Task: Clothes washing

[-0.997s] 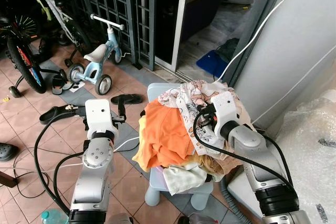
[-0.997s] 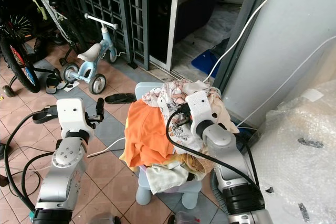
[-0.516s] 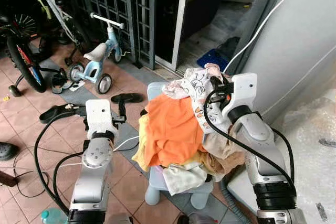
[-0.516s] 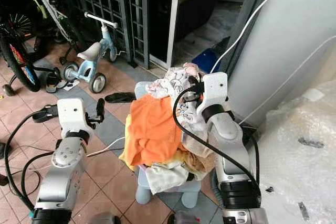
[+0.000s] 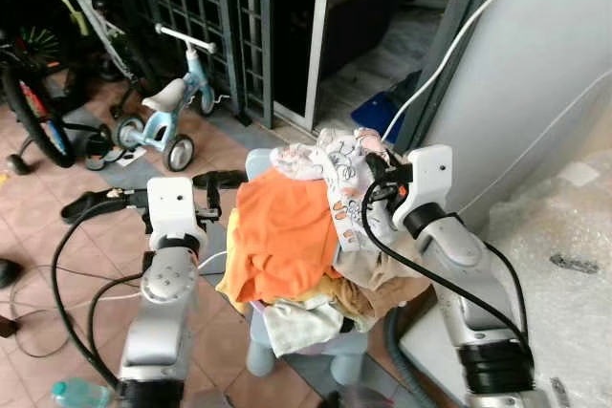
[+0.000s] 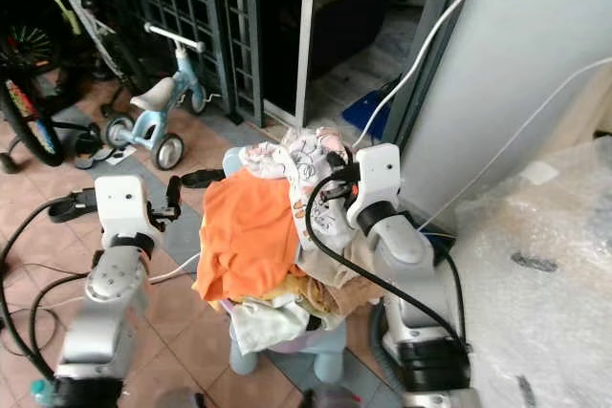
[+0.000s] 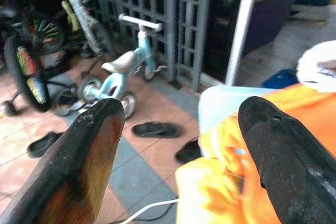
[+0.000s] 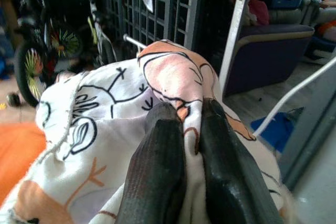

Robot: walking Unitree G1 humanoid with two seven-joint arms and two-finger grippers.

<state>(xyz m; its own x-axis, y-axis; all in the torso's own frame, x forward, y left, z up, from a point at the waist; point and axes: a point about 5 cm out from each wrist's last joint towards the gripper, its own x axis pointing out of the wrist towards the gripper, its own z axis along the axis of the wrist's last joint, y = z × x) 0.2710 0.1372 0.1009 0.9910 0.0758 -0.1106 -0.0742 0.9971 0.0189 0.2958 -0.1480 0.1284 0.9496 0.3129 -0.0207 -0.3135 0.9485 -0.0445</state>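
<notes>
Right wrist view has the right gripper [image 8: 184, 124] pinched on the printed garment [image 8: 100, 129] atop the laundry pile [image 5: 287, 246] on a stool; left gripper [image 7: 178, 150] gapes wide, idle. Next: lift it free

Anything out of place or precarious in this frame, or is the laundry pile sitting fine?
The clothes pile is heaped on a small pale blue stool and spills over its edges; an orange garment hangs off the side. The right gripper pinches the white printed cloth on top. Sandals lie scattered on the tiles.
</notes>
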